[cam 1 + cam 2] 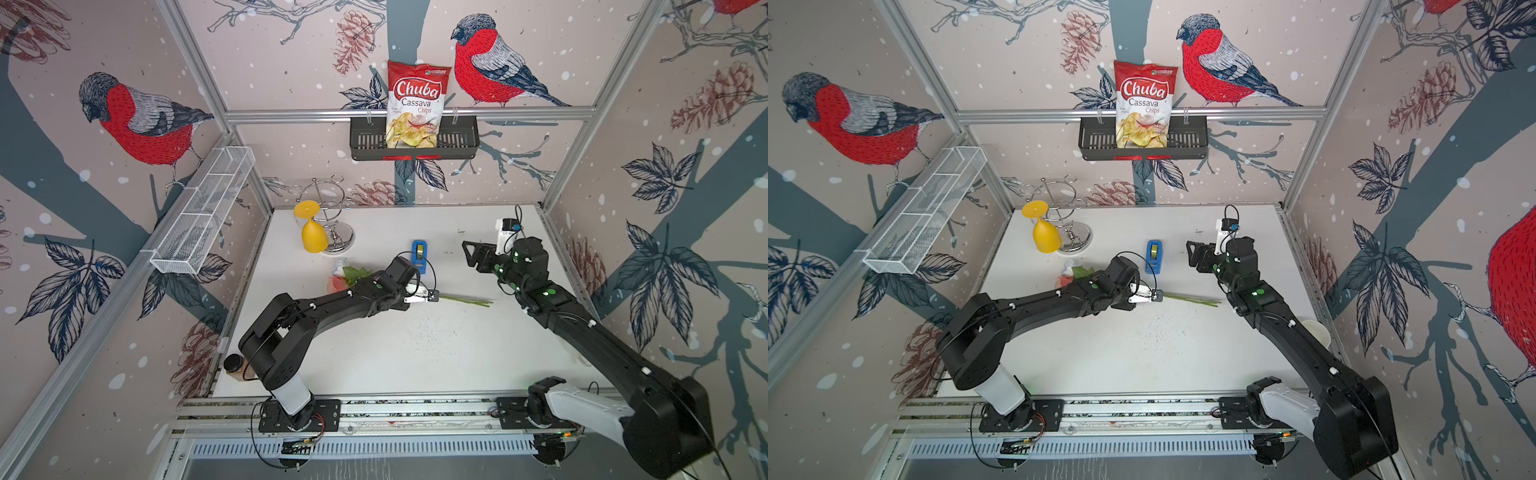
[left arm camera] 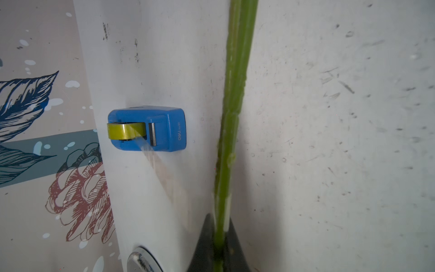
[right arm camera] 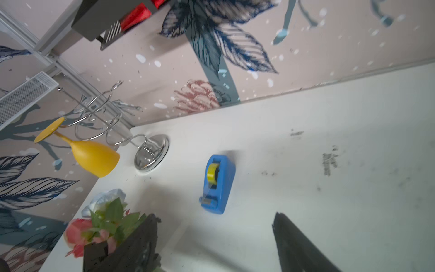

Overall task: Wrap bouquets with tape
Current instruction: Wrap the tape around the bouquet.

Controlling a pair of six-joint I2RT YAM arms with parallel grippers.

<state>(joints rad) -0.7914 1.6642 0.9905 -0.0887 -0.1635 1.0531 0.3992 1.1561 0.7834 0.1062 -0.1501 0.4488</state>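
Left wrist view reads "deli" on the blue tape dispenser (image 2: 147,128), which stands toward the far edge of the white surface (image 1: 415,353). Left claw (image 1: 432,296) is clamped on the stems of the bouquet (image 1: 351,278), lying mid-surface. Right claw (image 3: 211,235) hangs spread and empty near the dispenser. "Chuba Cassava Chips" marks the bag (image 1: 417,104) in the wall basket (image 1: 461,139).

I see the pink-and-white artificial flower bunch (image 1: 347,277) lying flat, green stems pointing right; the blue plastic dispenser with yellowish tape (image 1: 420,255) stands just behind it.
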